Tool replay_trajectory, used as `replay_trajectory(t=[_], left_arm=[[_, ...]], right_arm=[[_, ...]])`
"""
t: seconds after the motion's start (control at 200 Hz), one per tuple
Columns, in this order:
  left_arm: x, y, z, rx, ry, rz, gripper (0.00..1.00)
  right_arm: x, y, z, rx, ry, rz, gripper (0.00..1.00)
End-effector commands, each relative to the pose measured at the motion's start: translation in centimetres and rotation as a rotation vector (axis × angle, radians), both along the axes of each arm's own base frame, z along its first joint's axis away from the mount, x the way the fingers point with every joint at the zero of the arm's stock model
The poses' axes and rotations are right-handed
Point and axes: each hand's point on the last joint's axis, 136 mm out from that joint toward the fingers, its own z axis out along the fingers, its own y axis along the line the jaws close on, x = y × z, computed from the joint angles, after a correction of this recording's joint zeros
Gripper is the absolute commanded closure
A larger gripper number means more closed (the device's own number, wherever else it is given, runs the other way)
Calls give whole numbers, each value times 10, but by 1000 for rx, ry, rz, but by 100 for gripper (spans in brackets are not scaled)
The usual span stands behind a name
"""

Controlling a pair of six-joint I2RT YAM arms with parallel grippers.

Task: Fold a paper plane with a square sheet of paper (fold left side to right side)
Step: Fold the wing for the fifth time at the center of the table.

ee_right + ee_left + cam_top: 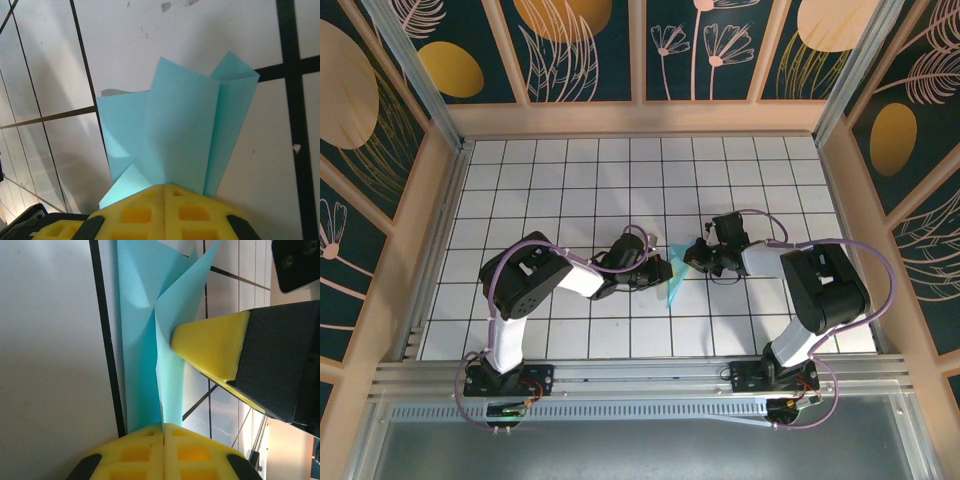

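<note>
The square sheet of paper is folded into a slim, creased turquoise paper plane [672,285], held just above the white grid table between the two arms. My left gripper [658,272] grips it from the left. In the left wrist view its yellow pads [164,432] are pressed together on the plane's lower crease [137,340]. One yellow finger of the right gripper [212,345] crosses that view, touching a raised flap. My right gripper [697,258] comes from the right. Its pads [165,189] are shut on the plane's layered flaps [180,130], which fan upward.
The table [570,190] is a white tiled grid with wooden walls on three sides [640,118]. A metal rail [640,378] with both arm bases runs along the near edge. Bare tiles lie behind and beside the grippers.
</note>
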Motion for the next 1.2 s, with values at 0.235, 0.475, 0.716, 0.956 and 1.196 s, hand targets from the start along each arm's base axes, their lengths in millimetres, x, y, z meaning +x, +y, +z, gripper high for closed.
replay_trajectory(t=[0.235, 0.475, 0.716, 0.956, 1.196], left_arm=[[9, 32, 9, 134, -54, 87, 78], [6, 25, 50, 110, -122, 13, 86], [-23, -10, 65, 7, -78, -166, 91], [-33, -19, 36, 53, -21, -197, 92], [-37, -15, 14, 80, 22, -193, 92]], right_arm=[[-25, -21, -33, -93, 70, -9, 100], [-24, -20, -31, -84, 62, -5, 100], [-24, -20, -32, -86, 64, -2, 100], [-26, -20, -33, -86, 69, 1, 100], [-25, -19, -32, -82, 69, 3, 100]])
